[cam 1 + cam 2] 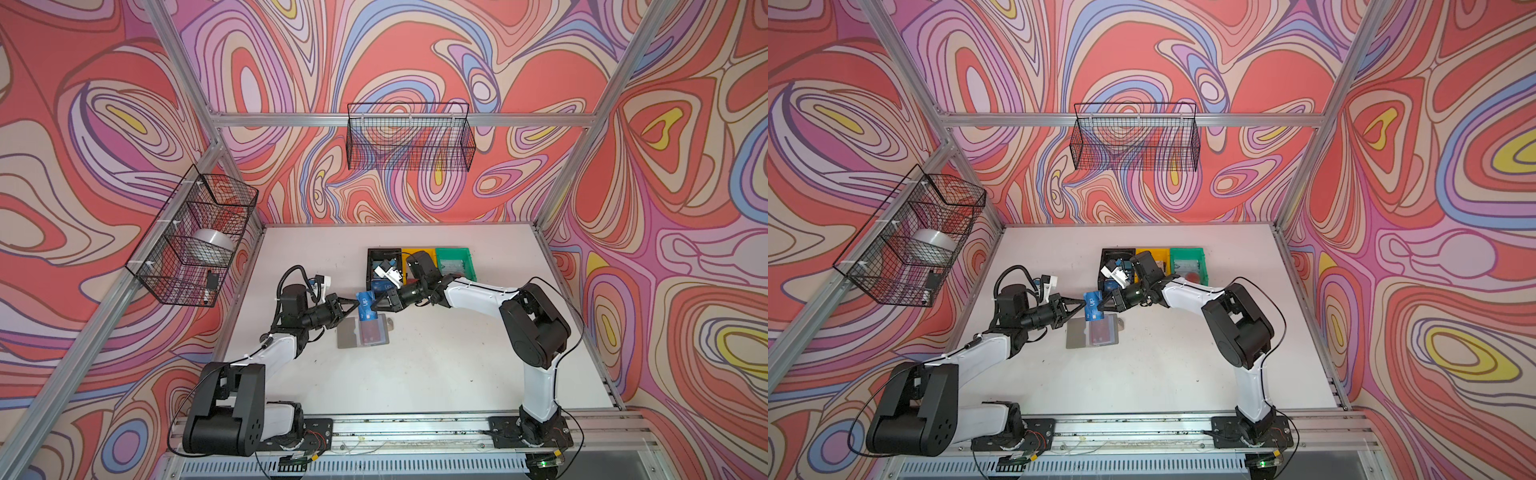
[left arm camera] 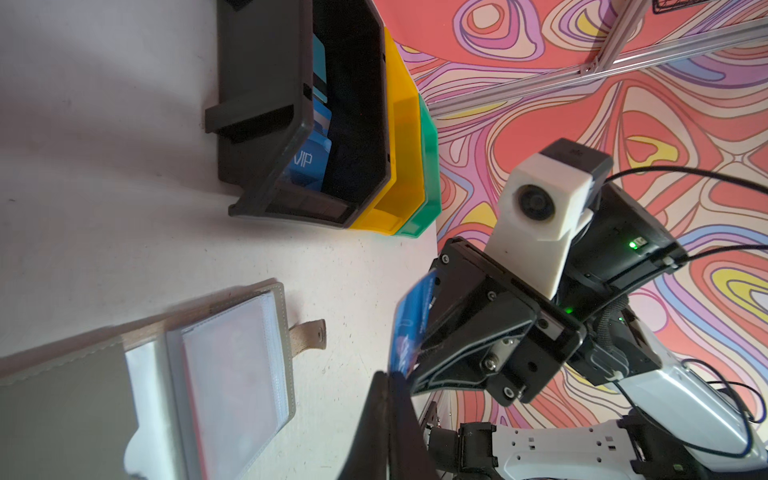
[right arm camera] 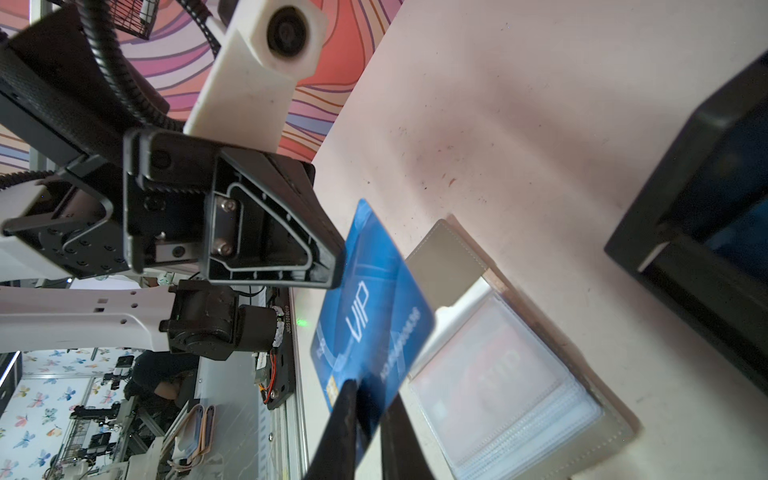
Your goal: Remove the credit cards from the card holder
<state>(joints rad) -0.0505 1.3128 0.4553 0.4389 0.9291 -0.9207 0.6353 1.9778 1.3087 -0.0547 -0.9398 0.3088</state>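
Note:
A blue credit card (image 1: 368, 305) (image 1: 1093, 305) with white VIP lettering hangs edge-on just above the card holder, between the two grippers. My left gripper (image 1: 356, 303) (image 2: 390, 376) is shut on one end of the blue card (image 2: 411, 328). My right gripper (image 1: 376, 306) (image 3: 370, 386) is closing on the opposite end of the blue card (image 3: 374, 307), one finger on each face. The grey card holder (image 1: 349, 334) (image 1: 1077, 334) (image 2: 62, 407) (image 3: 449, 257) lies open on the table. A red card (image 1: 374, 334) (image 3: 498, 374) shows through its translucent pocket.
Behind the grippers stand a black bin (image 1: 370, 270) holding blue cards (image 2: 309, 160), a yellow bin (image 1: 409, 251) and a green bin (image 1: 453, 250) with a whitish card (image 1: 1185, 266). Wire baskets hang on the back wall (image 1: 409, 137) and left wall (image 1: 195, 237).

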